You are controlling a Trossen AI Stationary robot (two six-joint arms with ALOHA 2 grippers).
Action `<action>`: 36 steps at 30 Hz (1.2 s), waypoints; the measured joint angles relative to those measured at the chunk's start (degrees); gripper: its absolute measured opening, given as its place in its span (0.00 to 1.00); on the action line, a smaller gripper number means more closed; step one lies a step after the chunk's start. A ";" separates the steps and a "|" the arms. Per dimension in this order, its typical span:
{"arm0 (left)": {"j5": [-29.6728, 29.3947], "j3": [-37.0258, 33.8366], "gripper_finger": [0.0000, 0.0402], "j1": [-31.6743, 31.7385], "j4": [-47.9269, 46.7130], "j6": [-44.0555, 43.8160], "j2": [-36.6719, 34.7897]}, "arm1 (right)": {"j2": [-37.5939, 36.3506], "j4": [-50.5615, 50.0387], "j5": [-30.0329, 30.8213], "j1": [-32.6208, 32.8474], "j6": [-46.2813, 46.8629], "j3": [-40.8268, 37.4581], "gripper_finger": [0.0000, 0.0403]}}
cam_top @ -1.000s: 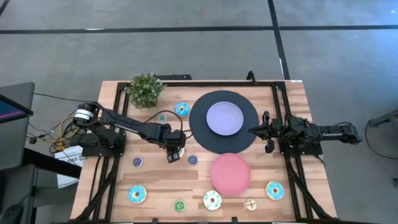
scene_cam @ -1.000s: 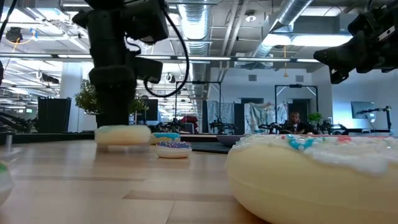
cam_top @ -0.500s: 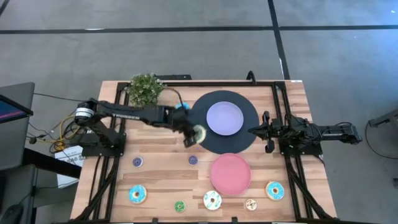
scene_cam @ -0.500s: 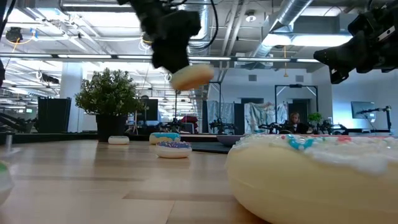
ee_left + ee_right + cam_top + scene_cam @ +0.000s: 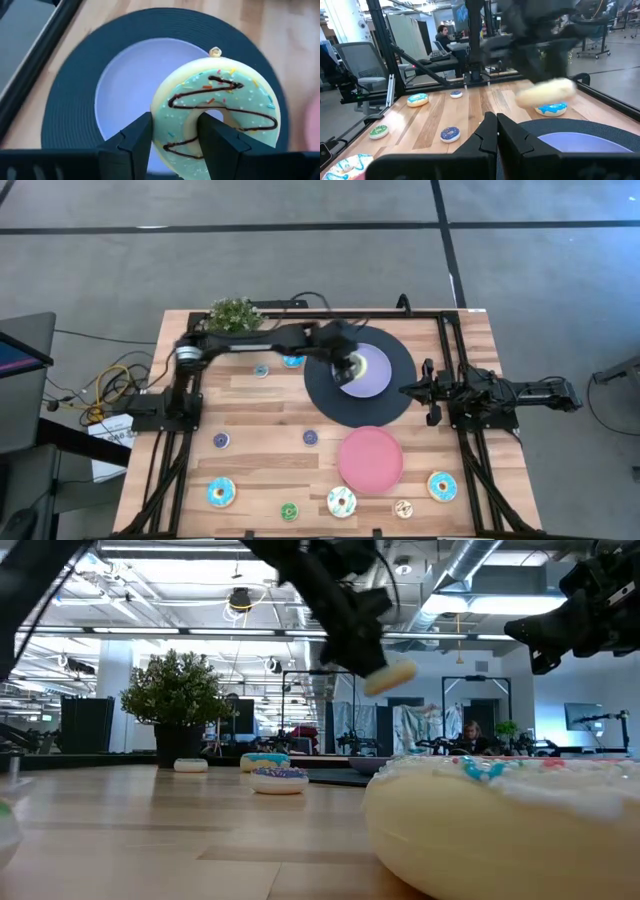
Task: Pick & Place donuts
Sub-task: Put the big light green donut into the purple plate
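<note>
Above the lavender plate on the black disc, upper centre of the high view, the left gripper clamps a mint-iced donut. At right, the right gripper waits closed.

No readable txt, labels or nos. anywhere in these views
</note>
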 joint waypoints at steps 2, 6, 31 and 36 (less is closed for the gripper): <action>-0.02 6.42 0.36 0.69 -2.18 1.79 5.14 | -0.09 0.04 -0.01 0.01 0.00 0.00 0.00; -0.06 18.93 0.36 1.49 -8.87 4.78 15.88 | -0.04 0.05 -0.01 0.00 0.00 0.00 0.00; 1.10 32.43 0.36 3.25 -6.95 4.18 29.11 | -0.04 0.17 -0.04 0.02 0.00 0.00 0.00; -0.42 32.43 0.36 3.25 -7.40 3.79 29.11 | -0.04 0.17 -0.05 0.00 0.00 0.00 0.00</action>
